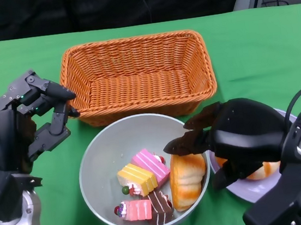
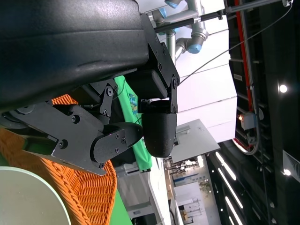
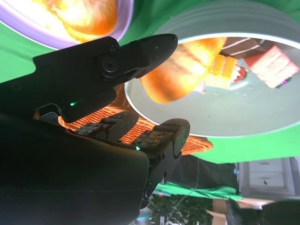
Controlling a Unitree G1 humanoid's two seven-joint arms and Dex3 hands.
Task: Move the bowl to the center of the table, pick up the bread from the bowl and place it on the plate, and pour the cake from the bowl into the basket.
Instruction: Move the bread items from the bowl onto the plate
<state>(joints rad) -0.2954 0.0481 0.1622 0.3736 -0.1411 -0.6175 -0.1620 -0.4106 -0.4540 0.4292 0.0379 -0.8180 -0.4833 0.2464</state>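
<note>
- Table (image 1: 252,45): green cloth, fills the head view from edge to edge below a dark band at the top.
- Basket (image 1: 138,75): orange wicker, rectangular, upper centre of the head view; nothing visible inside. Its near wall sits just behind the bowl's far rim.
- Bowl (image 1: 99,168): grey, round, lower centre of the head view, just below the basket.
- Bread (image 1: 186,182): golden loaf, standing against the bowl's right inner wall, lower centre-right of the head view. Also shows at upper centre of the right wrist view.
- Cake (image 1: 143,187): several pieces in the bowl, left of the bread; a yellow slice, a pink slice, a smaller pink piece with a berry, and a brown layered piece. They lie together at the bowl's lower middle.
- Plate (image 1: 248,191): pale lilac, lower right of the head view, mostly hidden under the right hand. A second golden bun (image 1: 262,173) lies on it.
- Right hand (image 1: 228,138): lower right of the head view, over the bowl's right rim and the plate. Fingers spread apart, tips just above the bread; it holds nothing. Whether a fingertip touches the loaf cannot be told.
- Left hand (image 1: 33,118): left of the head view, raised above the cloth beside the basket's left end. Fingers bent and nearly closed, nothing between them.
</note>
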